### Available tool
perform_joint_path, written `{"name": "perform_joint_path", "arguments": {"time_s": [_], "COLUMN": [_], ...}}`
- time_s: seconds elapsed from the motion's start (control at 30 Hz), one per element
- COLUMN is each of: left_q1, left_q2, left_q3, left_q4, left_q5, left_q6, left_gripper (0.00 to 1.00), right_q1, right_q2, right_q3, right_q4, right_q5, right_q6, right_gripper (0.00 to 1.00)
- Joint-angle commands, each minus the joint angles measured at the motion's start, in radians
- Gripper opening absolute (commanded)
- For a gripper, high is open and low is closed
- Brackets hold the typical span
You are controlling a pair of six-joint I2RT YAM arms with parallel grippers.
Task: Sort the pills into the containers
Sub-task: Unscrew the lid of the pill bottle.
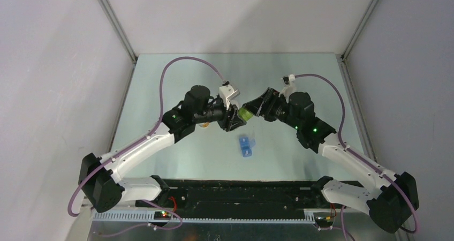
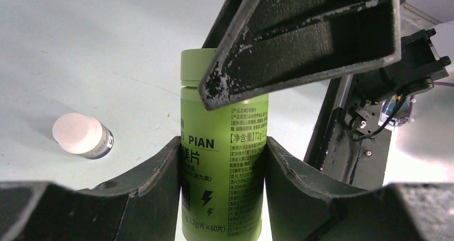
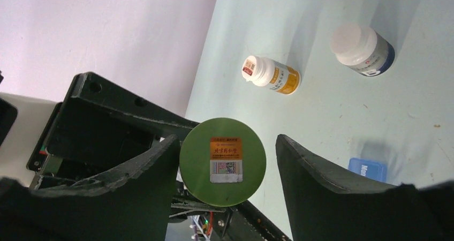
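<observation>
Where both sets meet above the bench (image 1: 257,69), the left jaws are clamped on a round green plastic bottle (image 2: 222,160), one finger pressed to each side of its label, while the right jaws stand open around its green cap (image 3: 222,162), one finger at the cap's rim and a clear gap at the other. The small translucent blue rectangular pill box (image 1: 246,145) lies on the bench toward its near edge, apart from both jaws. Farther off rest a white-capped bottle with a dark blue label (image 3: 363,49) and a white-capped bottle with an orange label (image 3: 272,74)
</observation>
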Motion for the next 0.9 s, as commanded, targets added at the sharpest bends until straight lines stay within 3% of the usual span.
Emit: {"name": "perform_joint_path", "arguments": {"time_s": [0.0, 0.17, 0.23, 0.33, 0.4, 0.43, 0.5, 0.7, 0.87], "left_q1": [-0.001, 0.000, 0.001, 0.005, 0.015, 0.022, 0.033, 0.066, 0.080], "left_q2": [-0.015, -0.024, -0.030, -0.038, -0.044, -0.194, -0.071, -0.090, -0.103], "left_q3": [0.019, 0.000, -0.013, -0.032, -0.042, -0.049, -0.062, -0.098, -0.101], "left_q4": [0.034, 0.054, 0.069, 0.102, 0.118, 0.132, 0.153, 0.212, 0.183], "left_q5": [0.008, 0.016, 0.018, 0.029, 0.047, 0.060, 0.091, 0.208, 0.247], "left_q6": [0.016, -0.003, -0.017, -0.044, -0.059, -0.067, -0.089, -0.161, -0.142], "left_gripper": [0.00, 0.00, 0.00, 0.00, 0.00, 0.00, 0.00, 0.00, 0.00], "right_q1": [0.003, -0.025, -0.035, -0.048, -0.051, -0.053, -0.065, -0.136, -0.148], "right_q2": [-0.015, -0.019, -0.019, -0.004, 0.003, 0.002, -0.004, 0.014, 0.075], "right_q3": [0.018, 0.018, 0.018, 0.018, 0.011, 0.005, -0.019, -0.080, -0.078], "right_q4": [0.024, 0.031, 0.034, 0.059, 0.082, 0.114, 0.182, 0.467, 0.512], "right_q5": [0.045, -0.023, -0.051, -0.137, -0.178, -0.188, -0.236, -0.635, -0.741], "right_q6": [0.034, 0.056, 0.067, 0.092, 0.087, 0.086, 0.068, -0.095, -0.126], "right_gripper": [0.72, 0.77, 0.71, 0.45, 0.35, 0.32, 0.29, 0.32, 0.38]}}
